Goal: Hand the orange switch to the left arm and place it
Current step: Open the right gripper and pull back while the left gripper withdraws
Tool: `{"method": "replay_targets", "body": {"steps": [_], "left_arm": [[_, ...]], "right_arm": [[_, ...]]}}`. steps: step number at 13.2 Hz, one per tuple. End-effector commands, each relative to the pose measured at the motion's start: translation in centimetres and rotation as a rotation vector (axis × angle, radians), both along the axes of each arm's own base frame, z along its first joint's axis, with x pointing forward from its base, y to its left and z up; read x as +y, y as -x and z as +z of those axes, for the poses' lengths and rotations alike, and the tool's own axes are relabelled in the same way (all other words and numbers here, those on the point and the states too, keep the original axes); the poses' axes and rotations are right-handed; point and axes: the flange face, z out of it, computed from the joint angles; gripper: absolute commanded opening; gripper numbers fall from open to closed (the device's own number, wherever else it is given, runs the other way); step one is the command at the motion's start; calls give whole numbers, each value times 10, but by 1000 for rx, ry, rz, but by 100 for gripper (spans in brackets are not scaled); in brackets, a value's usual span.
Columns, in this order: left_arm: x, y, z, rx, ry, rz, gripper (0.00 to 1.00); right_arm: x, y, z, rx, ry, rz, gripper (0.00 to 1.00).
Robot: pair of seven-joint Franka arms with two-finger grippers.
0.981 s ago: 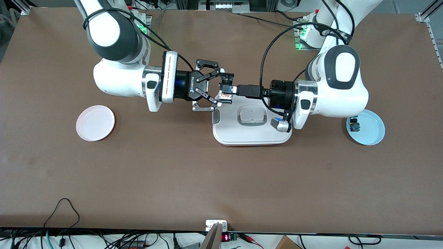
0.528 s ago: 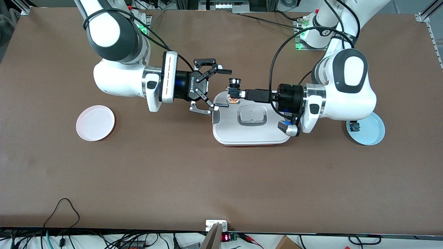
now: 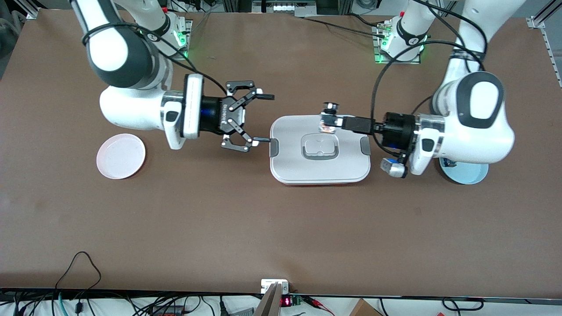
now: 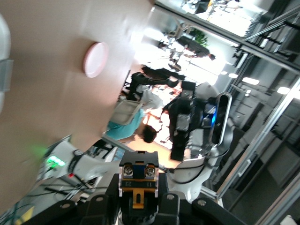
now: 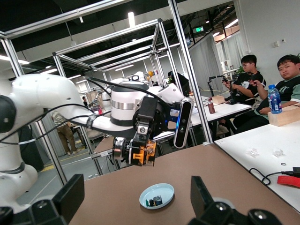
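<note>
Over the rounded white box (image 3: pixel 319 169), left pincer (image 3: pixel 328 117) pinches orange switch (image 3: pixel 325 127).

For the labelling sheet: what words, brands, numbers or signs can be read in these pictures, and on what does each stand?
"ROBOTIQ": white lettering on the right gripper, front view.
Red digits on the small display at the table's near edge: too small to read.
Green ceiling sign, right wrist view: too small to read.

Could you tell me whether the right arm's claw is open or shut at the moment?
Open. The right claw has its fingers spread wide beside the box, with nothing between them.
</note>
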Motion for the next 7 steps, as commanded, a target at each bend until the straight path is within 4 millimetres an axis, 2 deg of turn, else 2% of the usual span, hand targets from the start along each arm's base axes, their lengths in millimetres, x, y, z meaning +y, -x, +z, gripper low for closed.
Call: {"method": "replay_targets", "body": {"steps": [1,3,5,7], "left_arm": [[62,8,-5,9,-133,-90,0],[119,19,-22,38,-284,-165,0],[172,28,-40,-27,-455,-245,0],[236,35,-67,-82,-589,-309,0]], "right_arm": [[-50,0,1,-25,26,54,100],[-107,-13,-5,-13,80,95,100],[-159,-20,-12,21,172,105,100],[-197,-23,-22,40,238,106,100]]}}
